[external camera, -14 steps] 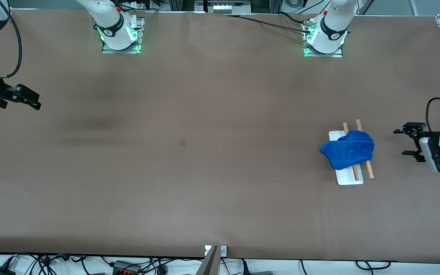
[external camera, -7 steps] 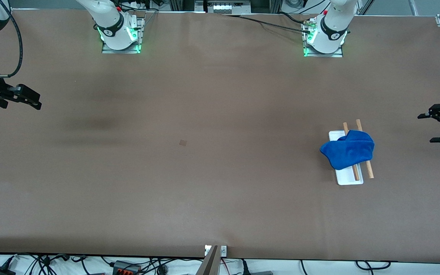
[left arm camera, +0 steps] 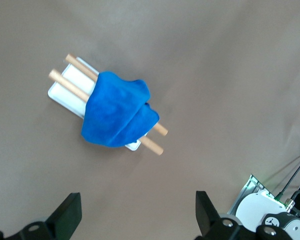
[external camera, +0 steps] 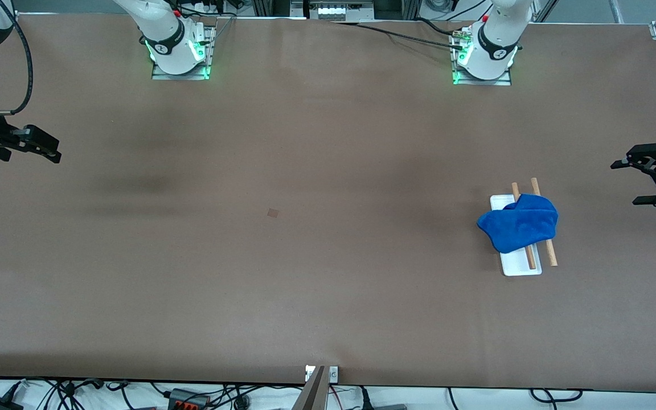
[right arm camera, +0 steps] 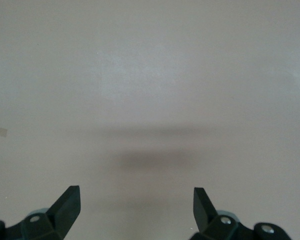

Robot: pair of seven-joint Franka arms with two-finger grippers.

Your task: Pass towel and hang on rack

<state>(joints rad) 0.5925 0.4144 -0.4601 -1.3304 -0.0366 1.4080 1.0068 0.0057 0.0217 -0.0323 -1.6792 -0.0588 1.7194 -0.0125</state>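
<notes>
The blue towel (external camera: 519, 229) lies draped over the rack (external camera: 521, 267), at nine o'clock on my table. My left gripper (external camera: 641, 182) has pulled away, fingers wide, holding nothing. My right gripper (external camera: 40, 149) waits, open too. Hanging looks done.

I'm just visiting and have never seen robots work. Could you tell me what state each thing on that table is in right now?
towel: bunched, draped over both rods of the rack, held by nothing.
rack: upright on the table toward the left arm's end, rods partly covered.
left gripper: open, empty, up in the air beside the rack.
right gripper: open, empty, waiting at the right arm's end of the table.
</notes>
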